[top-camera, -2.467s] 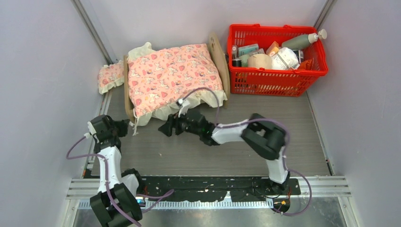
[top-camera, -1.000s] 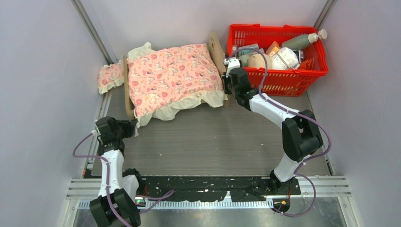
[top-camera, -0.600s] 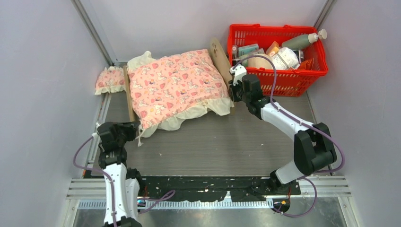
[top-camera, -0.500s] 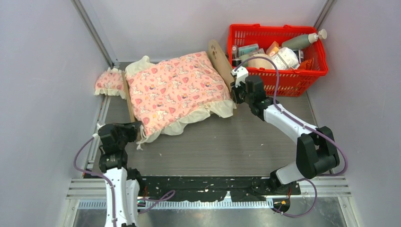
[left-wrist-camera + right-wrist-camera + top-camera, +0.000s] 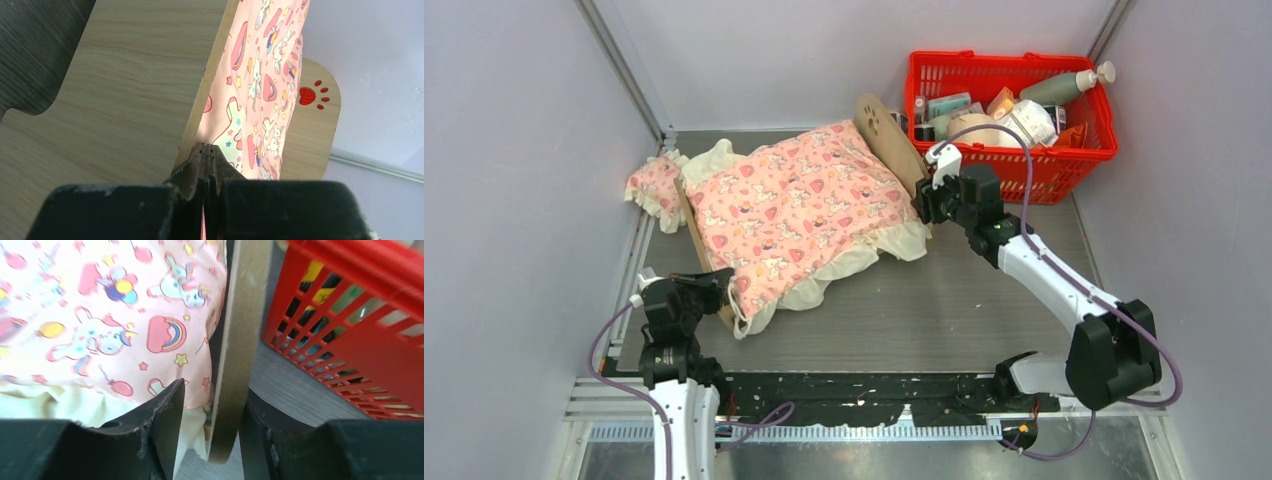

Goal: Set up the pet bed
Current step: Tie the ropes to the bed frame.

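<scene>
Most of the pet bed [image 5: 879, 125] is looking set; pillow [image 5: 652, 185] beyond left gripper [image 5: 206, 147], closed at footboard [image 5: 115, 90], is waiting. You're straddling headboard [image 5: 240, 315], right gripper [image 5: 212, 390] apart.

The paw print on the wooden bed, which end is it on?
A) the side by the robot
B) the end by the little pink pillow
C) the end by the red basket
C: the paw-print cutout is in the arched headboard of the pet bed, right beside the red basket; the pillow lies at the opposite end.
</scene>
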`<state>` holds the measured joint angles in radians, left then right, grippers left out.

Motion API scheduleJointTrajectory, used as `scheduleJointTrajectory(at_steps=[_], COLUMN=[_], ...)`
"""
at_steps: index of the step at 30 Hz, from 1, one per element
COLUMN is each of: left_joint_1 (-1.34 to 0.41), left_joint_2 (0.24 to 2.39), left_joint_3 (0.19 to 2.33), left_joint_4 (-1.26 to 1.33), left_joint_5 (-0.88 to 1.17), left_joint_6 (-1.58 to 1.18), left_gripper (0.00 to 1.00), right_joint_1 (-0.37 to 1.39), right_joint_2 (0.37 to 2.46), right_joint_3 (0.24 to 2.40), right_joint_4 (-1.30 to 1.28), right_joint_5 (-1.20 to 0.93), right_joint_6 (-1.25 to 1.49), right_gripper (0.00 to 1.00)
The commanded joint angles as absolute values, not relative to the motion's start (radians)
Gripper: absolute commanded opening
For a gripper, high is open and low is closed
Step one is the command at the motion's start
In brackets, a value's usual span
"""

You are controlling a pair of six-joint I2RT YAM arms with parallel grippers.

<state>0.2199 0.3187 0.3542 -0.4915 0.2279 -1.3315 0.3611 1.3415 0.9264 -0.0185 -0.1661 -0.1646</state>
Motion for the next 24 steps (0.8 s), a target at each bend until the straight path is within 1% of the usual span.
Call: scheduleJointTrajectory(at_steps=[1, 2, 5, 9, 11, 15, 16, 17, 18, 19, 20, 21, 22, 23, 24], left_joint_1=[0.216, 0.216, 0.215, 0.212, 0.212, 0.203, 0.2, 0.198, 0.198, 0.198, 0.197, 0.196, 0.196, 0.195, 0.194], left_joint_2=[0.305, 0.305, 0.29, 0.265, 0.259, 0.254, 0.251, 0.252, 0.249, 0.245, 0.241, 0.238, 0.235, 0.233, 0.229], left_joint_3=[0.344, 0.345, 0.34, 0.341, 0.338, 0.338, 0.341, 0.345, 0.35, 0.352, 0.353, 0.35, 0.348, 0.347, 0.345], left_joint_4=[-0.641, -0.643, -0.649, -0.678, -0.689, -0.712, -0.719, -0.728, -0.733, -0.739, -0.74, -0.742, -0.747, -0.754, -0.763], left_joint_5=[0.212, 0.22, 0.234, 0.219, 0.218, 0.226, 0.222, 0.219, 0.216, 0.212, 0.209, 0.21, 0.208, 0.207, 0.208], left_joint_6=[-1.299, -1.299, -1.3, -1.285, -1.284, -1.281, -1.281, -1.276, -1.273, -1.274, -1.275, -1.275, -1.274, -1.274, -1.275], left_gripper=[0.0, 0.0, 0.0, 0.0, 0.0, 0.0, 0.0, 0.0, 0.0, 0.0, 0.0, 0.0, 0.0, 0.0, 0.0], right_joint_1=[0.37, 0.37, 0.375, 0.415, 0.489, 0.752, 0.791, 0.88, 0.927, 1.016, 1.057, 1.134, 1.168, 1.232, 1.259], right_joint_2=[1.2, 1.172, 1.105, 0.999, 0.945, 0.914, 0.921, 0.942, 0.959, 1.01, 1.039, 1.115, 1.159, 1.266, 1.327], right_joint_3=[0.927, 0.924, 0.879, 0.778, 0.719, 0.622, 0.584, 0.566, 0.531, 0.518, 0.496, 0.486, 0.473, 0.473, 0.489], right_joint_4=[0.098, 0.083, 0.071, 0.099, 0.128, 0.214, 0.241, 0.31, 0.347, 0.429, 0.475, 0.579, 0.648, 0.78, 0.835], right_joint_5=[-0.193, -0.167, -0.126, -0.097, -0.038, 0.08, 0.101, 0.146, 0.169, 0.219, 0.25, 0.296, 0.31, 0.33, 0.339], right_joint_6=[0.008, 0.07, 0.174, 0.309, 0.345, 0.391, 0.399, 0.412, 0.416, 0.417, 0.418, 0.408, 0.399, 0.367, 0.347], right_gripper=[0.49, 0.52, 0.53, 0.49, 0.49, 0.48, 0.48, 0.48, 0.48, 0.48, 0.48, 0.48, 0.48, 0.48, 0.48])
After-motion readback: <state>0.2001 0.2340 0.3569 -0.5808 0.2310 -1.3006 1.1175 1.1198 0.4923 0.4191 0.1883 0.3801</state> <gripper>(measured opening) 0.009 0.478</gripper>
